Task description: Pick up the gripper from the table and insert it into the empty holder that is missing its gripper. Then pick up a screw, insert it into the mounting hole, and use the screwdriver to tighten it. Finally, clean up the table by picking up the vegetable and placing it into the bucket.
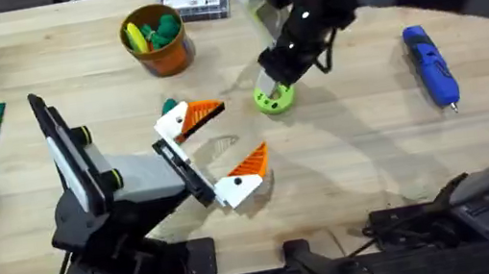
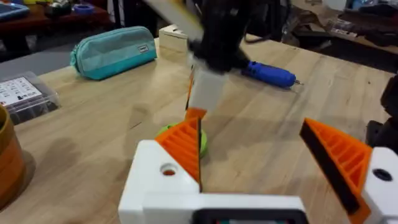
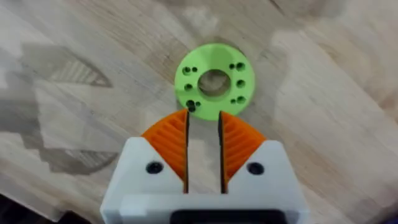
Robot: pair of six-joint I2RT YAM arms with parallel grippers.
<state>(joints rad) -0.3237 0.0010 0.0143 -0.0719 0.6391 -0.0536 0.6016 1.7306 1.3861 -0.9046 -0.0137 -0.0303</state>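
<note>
Mounting part: lime-green round piece (image 3: 214, 81) lay on light wooden table (image 1: 363, 148), 4 o'clock of orange bucket (image 1: 158, 45).
Right gripper (image 3: 203, 146): nearly closed, empty, right at it, contact or gap unclear.
Left gripper (image 1: 219, 148): spread wide, empty.

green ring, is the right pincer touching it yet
Cannot tell. In the right wrist view the right pincer has its orange tips overlapping the green ring's edge, with no plain contact or gap.

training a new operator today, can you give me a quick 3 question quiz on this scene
1. True or false: the lime-green round piece with a centre hole lies inside the small orange bucket.
2. Which arm's gripper is right at the green piece? A left B right
3. Fill in: the bright-blue screwdriver lies on the light wooden ____.

Key: 1 false; 2 B; 3 table
</note>
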